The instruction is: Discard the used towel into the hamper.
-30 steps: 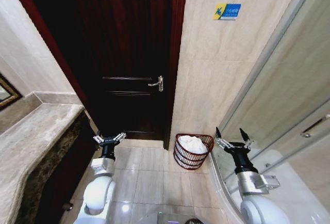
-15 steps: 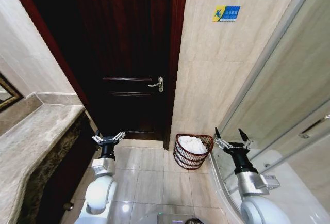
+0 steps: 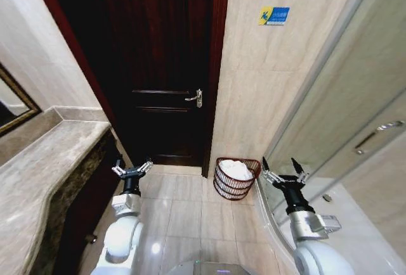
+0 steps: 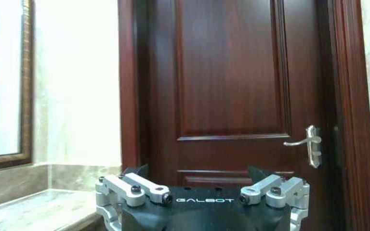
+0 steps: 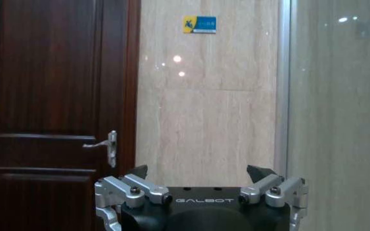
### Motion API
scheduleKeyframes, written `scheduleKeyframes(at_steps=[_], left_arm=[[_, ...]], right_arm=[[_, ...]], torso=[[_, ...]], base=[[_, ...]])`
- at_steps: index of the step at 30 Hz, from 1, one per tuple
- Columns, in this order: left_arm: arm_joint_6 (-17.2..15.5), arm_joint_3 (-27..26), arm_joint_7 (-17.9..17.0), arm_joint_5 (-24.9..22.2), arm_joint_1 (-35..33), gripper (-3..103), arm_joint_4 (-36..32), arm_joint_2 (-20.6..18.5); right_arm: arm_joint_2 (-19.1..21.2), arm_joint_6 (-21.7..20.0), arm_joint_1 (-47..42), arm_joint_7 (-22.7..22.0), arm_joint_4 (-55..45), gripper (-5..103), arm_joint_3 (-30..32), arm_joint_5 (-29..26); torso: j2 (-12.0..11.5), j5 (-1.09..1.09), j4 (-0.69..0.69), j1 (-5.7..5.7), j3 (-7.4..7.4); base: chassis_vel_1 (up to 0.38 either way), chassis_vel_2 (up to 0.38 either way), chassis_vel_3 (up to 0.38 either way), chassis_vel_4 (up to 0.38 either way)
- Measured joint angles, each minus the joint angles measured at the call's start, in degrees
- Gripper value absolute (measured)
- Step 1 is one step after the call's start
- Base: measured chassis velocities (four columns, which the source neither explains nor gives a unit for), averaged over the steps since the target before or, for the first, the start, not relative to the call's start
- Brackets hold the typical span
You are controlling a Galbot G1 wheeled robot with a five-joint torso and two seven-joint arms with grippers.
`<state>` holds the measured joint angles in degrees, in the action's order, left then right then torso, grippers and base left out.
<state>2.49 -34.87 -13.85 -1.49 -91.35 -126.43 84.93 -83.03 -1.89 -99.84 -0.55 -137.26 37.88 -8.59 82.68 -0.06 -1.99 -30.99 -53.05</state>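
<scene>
Hamper (image 3: 235, 178) on floor against wall beside door (image 3: 162, 66), white towel (image 3: 236, 169) inside. Right end effector (image 3: 281, 171) just beside it, fingers apart, empty. Left end effector (image 3: 132, 168) well apart, fingers spread.

The hamper (image 3: 235, 178) stands on the floor at twelve o'clock, the towel (image 3: 236, 169) in it, the door (image 3: 158, 66) at eleven, the counter (image 3: 44, 173) at nine.

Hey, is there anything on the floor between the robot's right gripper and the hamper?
Nothing visible. The hamper, white cloth already inside, stands on bare tile by the wall; the open right gripper hangs beside it, near the glass panel.
</scene>
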Motion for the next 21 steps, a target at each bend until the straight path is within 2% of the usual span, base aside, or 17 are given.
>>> scheduleKeyframes(at_steps=[2, 11, 13, 21], left_arm=[[0.32, -0.36, -0.18, 0.09, -0.42, 100, -0.48, -0.07], [0.19, -0.2, -0.54, 1.41, -0.87, 100, -2.09, -0.39], [0.38, 0.46, -0.63, 3.61, -0.89, 100, -2.4, 0.01], [1.34, 0.92, -0.63, 4.11, -0.88, 100, -1.4, 0.42]], right_arm=[[-0.08, -0.1, -0.14, -0.24, -0.03, 100, -0.34, 0.33], [-0.67, -0.18, -1.12, -0.7, -0.1, 100, -1.37, 1.17], [-0.43, -0.23, -1.33, -1.16, -0.23, 100, -1.83, 1.89], [-0.29, 0.3, -1.8, -1.37, -0.03, 100, -1.88, 2.42]], torso=[[-0.04, 0.09, 0.0, 0.02, 0.02], [-0.13, 0.03, 0.0, 0.07, 0.08], [-0.19, 0.07, 0.0, 0.09, 0.09], [-0.24, 0.05, 0.0, 0.1, 0.12]], base=[[0.275, -0.261, -0.299, 0.278], [0.281, -0.285, -0.281, 0.285], [0.272, -0.251, -0.257, 0.264], [0.239, -0.231, -0.242, 0.238]])
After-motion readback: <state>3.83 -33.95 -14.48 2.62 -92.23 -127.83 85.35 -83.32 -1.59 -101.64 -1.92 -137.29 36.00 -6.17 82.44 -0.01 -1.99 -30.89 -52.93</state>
